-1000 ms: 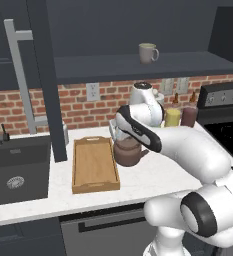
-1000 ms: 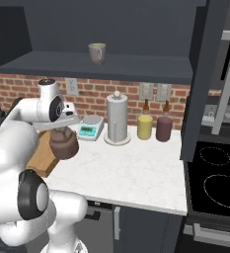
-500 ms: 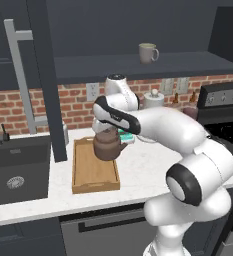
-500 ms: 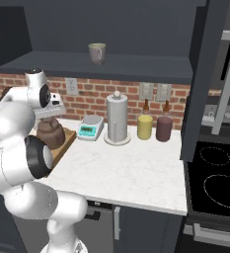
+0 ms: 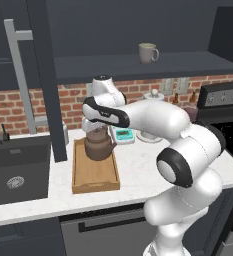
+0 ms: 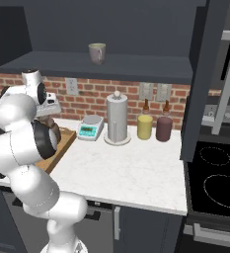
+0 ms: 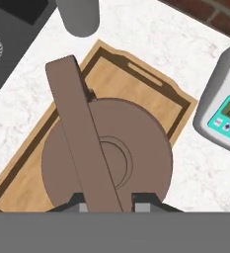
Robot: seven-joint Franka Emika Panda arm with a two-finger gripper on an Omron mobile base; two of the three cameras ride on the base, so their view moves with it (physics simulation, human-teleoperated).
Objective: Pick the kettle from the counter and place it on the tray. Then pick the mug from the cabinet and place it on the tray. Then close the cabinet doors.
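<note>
**One kettle gripped above the tray**

One squat, round, dark-brown kettle (image 5: 99,145) with a smooth matte body hangs directly below the gripper (image 7: 107,200). The gripper is closed on the kettle's flat arched handle, one dark fingertip (image 7: 77,201) on each side of the strap. In the hand view the handle runs as a broad brown band across the circular lid, which shows concentric rings.

Beneath the kettle lies the tray (image 5: 95,175), a rectangular light-wood piece with visible grain, a raised rim and a slotted handle cut-out at its end. The kettle sits over the tray's far half; whether its base touches the wood cannot be told.

The tray rests on the worktop (image 5: 138,166), a white marble-look surface with faint grey veining. Beside the gripper, on the worktop, stands a small grey scale (image 7: 224,113) with a teal display panel. To the opposite side a dark sink (image 5: 15,170) is set into the worktop.

High above the gripper, a grey-beige mug (image 5: 148,52) stands on the dark shelf of the cabinet (image 5: 138,67).

The white arm (image 5: 158,120) extends horizontally from its bent elbow, wrist turned downward over the tray.
</note>
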